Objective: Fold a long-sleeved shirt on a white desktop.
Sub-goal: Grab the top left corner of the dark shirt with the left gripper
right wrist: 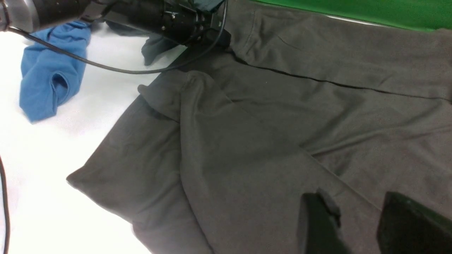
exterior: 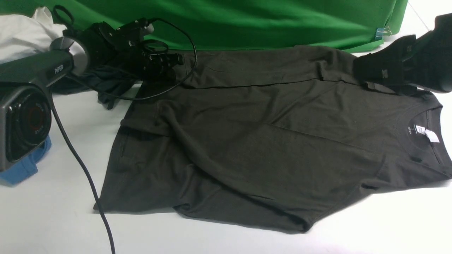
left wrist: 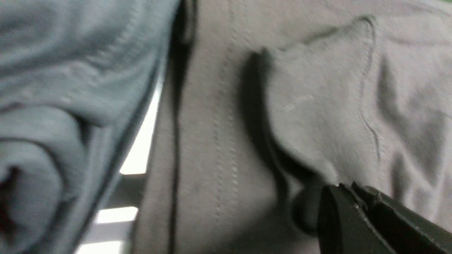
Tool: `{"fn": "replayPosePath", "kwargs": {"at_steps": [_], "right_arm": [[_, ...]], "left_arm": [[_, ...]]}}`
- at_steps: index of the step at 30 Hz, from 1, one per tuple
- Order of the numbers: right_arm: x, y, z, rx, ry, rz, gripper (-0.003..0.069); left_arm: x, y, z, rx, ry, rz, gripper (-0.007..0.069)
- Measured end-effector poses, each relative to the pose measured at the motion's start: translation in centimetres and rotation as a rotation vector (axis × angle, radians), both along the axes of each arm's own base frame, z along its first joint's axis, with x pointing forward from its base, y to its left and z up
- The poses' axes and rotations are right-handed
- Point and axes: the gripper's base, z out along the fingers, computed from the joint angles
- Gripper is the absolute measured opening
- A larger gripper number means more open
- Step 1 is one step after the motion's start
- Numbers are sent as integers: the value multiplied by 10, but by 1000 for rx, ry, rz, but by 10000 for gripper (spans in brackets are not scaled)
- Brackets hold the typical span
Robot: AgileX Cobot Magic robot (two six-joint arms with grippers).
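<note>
Left claw (exterior: 172,60) closed. Its wrist view was blurred: fingertips (left wrist: 353,211) met a folded edge of the long-sleeved shirt (exterior: 265,141), but whether cloth was pinched could not be made out. Right claw (right wrist: 353,199) had its fingers apart, shirt cloth showing in the gap; in the front view its own housing hid the tips. The shirt lay spread on the white desktop (exterior: 53,211) between both claws. Blue shirt (right wrist: 49,77) showed plainly in the right wrist view but was mostly hidden by the left arm in the front view.

the shirt (exterior: 268,141) lies flat on the desktop (exterior: 53,211), collar rightward.
</note>
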Motion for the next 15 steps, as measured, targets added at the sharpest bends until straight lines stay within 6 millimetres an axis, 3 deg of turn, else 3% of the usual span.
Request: {"fn": "replayPosePath", "kwargs": {"at_steps": [10, 15], "right_arm": [[0, 0, 0, -1, 2, 1, 241], [0, 0, 0, -1, 2, 1, 241]], "left_arm": [[-7, 0, 36, -1, -27, -11, 19], [-8, 6, 32, 29, 33, 75, 55]]}}
